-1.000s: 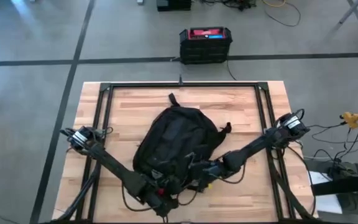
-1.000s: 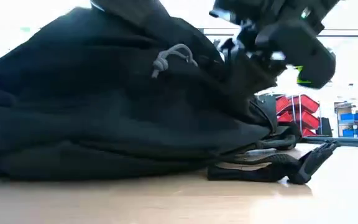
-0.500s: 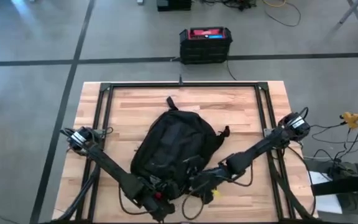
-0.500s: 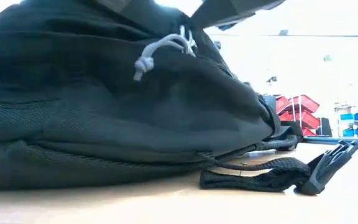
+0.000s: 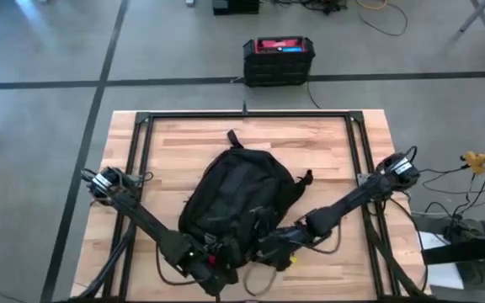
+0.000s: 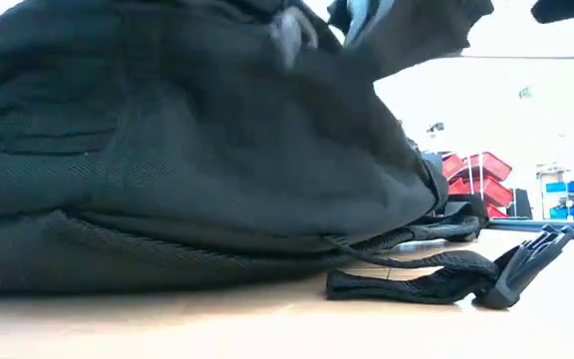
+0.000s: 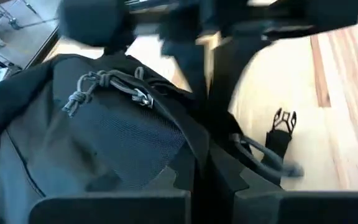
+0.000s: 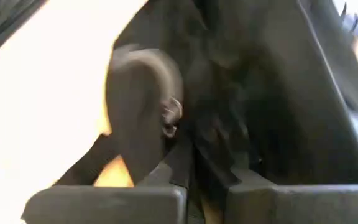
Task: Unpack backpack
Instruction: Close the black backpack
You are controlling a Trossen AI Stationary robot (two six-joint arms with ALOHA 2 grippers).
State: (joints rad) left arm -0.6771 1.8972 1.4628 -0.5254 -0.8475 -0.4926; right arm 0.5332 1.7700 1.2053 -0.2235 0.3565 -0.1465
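Observation:
The black backpack (image 5: 241, 198) lies on its side in the middle of the wooden table, filling the low view (image 6: 187, 150). A loose strap with a buckle (image 6: 506, 274) trails on the table at its right. Both grippers are at the pack's near end: my left gripper (image 5: 211, 259) is shut on its fabric beside a grey cord zip pull (image 7: 104, 84), and my right gripper (image 5: 265, 247) is shut on fabric close by. The right wrist view is blurred. My left gripper pinches a raised ridge of black fabric (image 7: 197, 155) at the backpack's near end between its two fingers, coming in low from the near left. The pack's underside rests on the table. My right gripper has dark backpack fabric (image 8: 213, 143) between its fingers, next to a small metal ring (image 8: 173, 115). Blur hides which part it holds.
A black metal frame (image 5: 242, 114) runs around the table top. A black box with a red top (image 5: 278, 59) stands on the floor beyond the far edge. Bare wood shows on the far side and at both sides of the pack.
My right gripper has gone up and toward the near edge, leaving the low view. The backpack's near end has been drawn up and toward the near edge, and its grey cord pull has risen. The strap and buckle have slid a little along the table.

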